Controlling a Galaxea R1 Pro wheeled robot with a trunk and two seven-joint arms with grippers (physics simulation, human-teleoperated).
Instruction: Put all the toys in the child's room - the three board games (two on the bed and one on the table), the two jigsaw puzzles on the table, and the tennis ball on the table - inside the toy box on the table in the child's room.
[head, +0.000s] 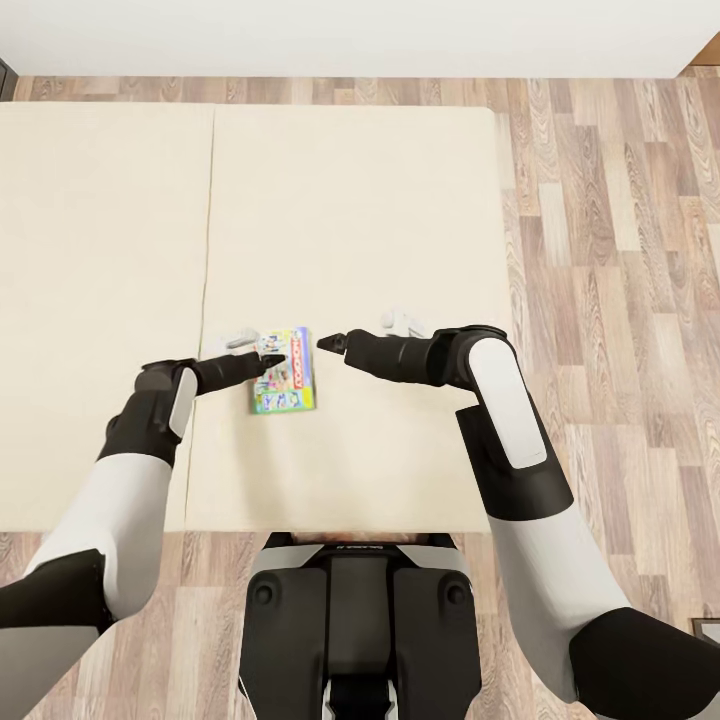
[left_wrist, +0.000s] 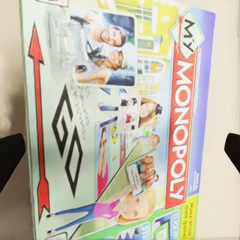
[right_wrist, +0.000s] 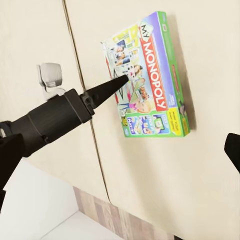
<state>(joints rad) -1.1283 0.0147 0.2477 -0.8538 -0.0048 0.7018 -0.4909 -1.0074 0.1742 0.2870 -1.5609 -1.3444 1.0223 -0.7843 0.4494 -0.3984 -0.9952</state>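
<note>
Board game: flat rectangular printed box, glossy lid in pale blue-green with a red band lettered "My Monopoly", photo panels and a red arrow. Lies flat on the bed, directly under the left gripper and just beside the right gripper, on that gripper's inner side.

Bed: plain beige mattress, smooth matte surface, one straight seam running along its length beside the box. Far and near edges visible; its left part is cut off by the head view's edge.

Floor: wood-grain planks in mixed brown and grey tones.

Left arm: white and black segments, elbow bent, forearm reaching inward over the mattress. Gripper over the box's middle, toward its left side, dark tapered fingers spread wide, one either side of the box in the wrist view, clamping nothing. Whether they touch the box cannot be told.

Right arm: elbow raised, black forearm pointing inward toward the box. Gripper tip just short of the box's edge; both dark fingers show in the wrist view, one at each side edge, spread wide.
</note>
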